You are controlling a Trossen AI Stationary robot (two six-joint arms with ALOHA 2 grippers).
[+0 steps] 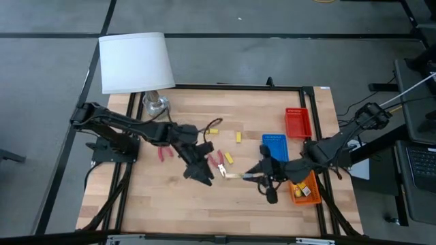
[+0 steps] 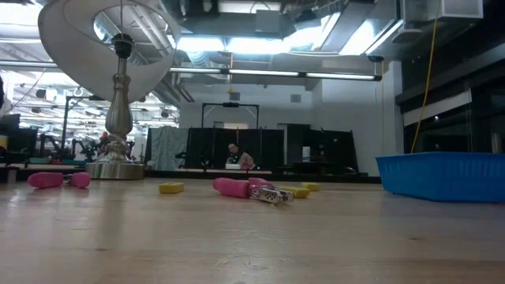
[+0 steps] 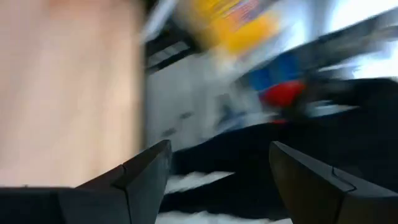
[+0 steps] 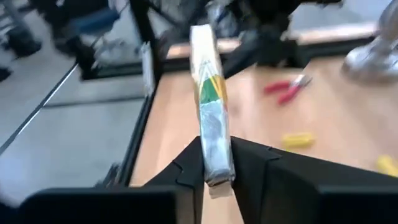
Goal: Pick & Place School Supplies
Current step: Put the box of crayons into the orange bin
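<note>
My right gripper (image 1: 251, 176) is shut on a flat yellow printed pack (image 4: 210, 118), near the table's middle front. My left gripper (image 1: 199, 174) is open and empty (image 3: 217, 180), just left of the pack's free end (image 1: 228, 175). A red-handled tool (image 1: 216, 163) lies flat between the arms, and another (image 1: 162, 155) lies further left. Small yellow oblong pieces (image 1: 213, 129) (image 1: 238, 137) (image 1: 229, 158) lie flat on the wood. In the low view the tools (image 2: 245, 188) (image 2: 55, 179) and a yellow piece (image 2: 171, 188) show, but no gripper. My right gripper pinches the pack's near end (image 4: 214, 171) between its two fingers, on its two flat faces. The fingers come level from the table's right side. The pack stands on edge and reaches out beyond the fingertips toward the table's left, above the wood.
A blue tray (image 1: 274, 146), a red tray (image 1: 298, 122) and an orange tray (image 1: 304, 192) with items inside stand at the right. A white-shaded lamp (image 1: 136, 62) stands at the far left corner. Bare wood (image 1: 170, 204) lies at the near left.
</note>
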